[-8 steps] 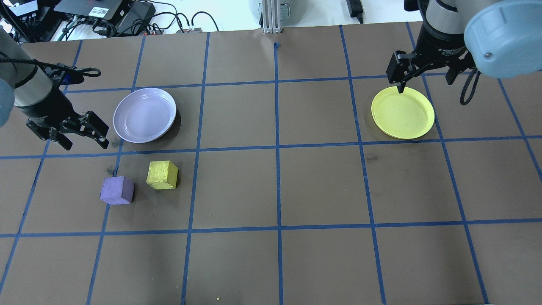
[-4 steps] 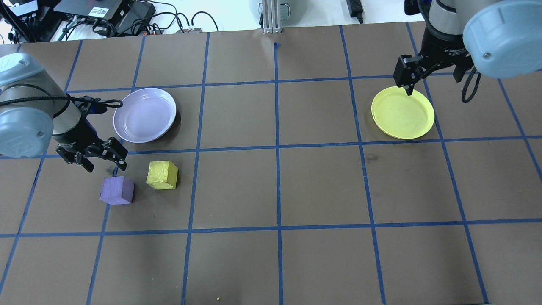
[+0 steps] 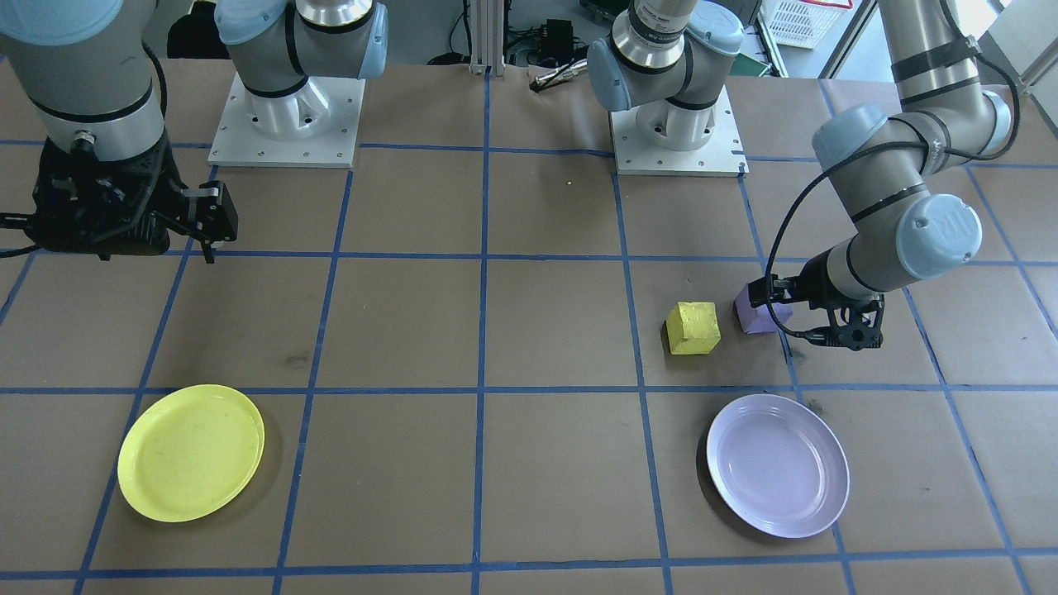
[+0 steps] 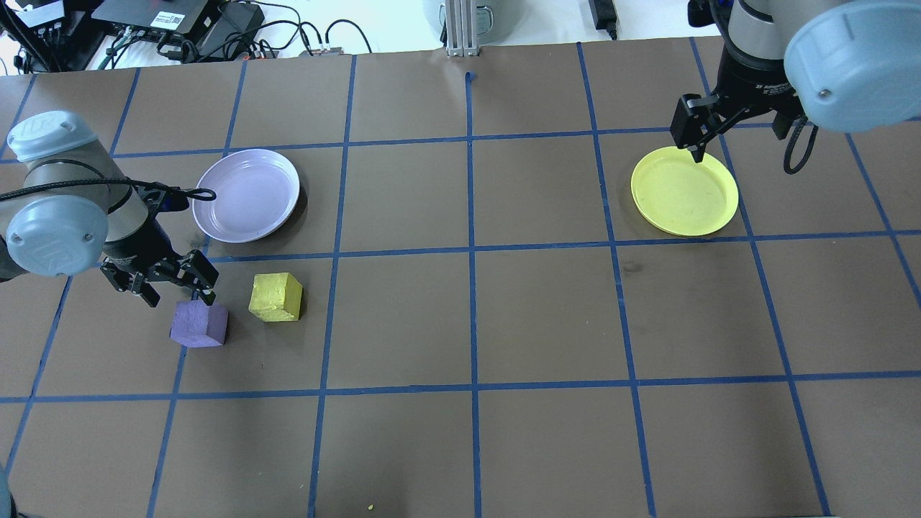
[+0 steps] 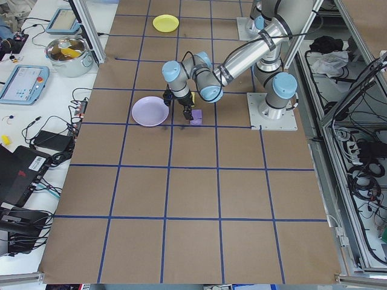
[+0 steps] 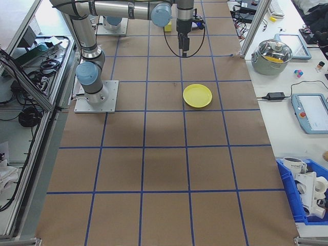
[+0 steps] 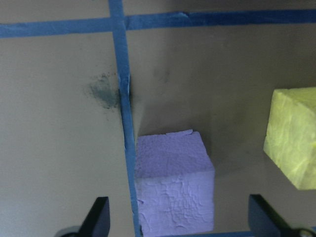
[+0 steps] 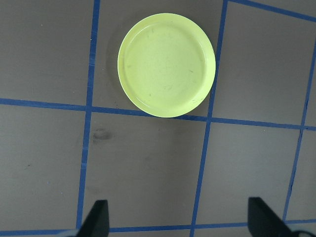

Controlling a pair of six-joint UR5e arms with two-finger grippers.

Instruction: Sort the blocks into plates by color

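Observation:
The purple block (image 4: 199, 324) and the yellow block (image 4: 275, 296) sit side by side on the brown table, near the lavender plate (image 4: 246, 194), which is empty. My left gripper (image 4: 180, 296) hovers open just over the purple block's far edge. In the left wrist view, the purple block (image 7: 173, 182) lies between the open fingertips (image 7: 101, 217), with the yellow block (image 7: 294, 136) to its right. My right gripper (image 4: 734, 129) hangs open and empty above the far rim of the empty yellow plate (image 4: 683, 192). The right wrist view shows that yellow plate (image 8: 167, 64) ahead of the gripper.
Blue tape lines grid the table (image 4: 468, 324). The two arm bases (image 3: 285, 116) stand on the robot's side. Cables and electronics (image 4: 173, 29) lie beyond the far edge. A metal pot (image 5: 68, 53) and tablets rest on a side bench.
My left arm swung in from the left edge toward the purple block and lowered over it, still open. My right gripper shifted slightly to the right.

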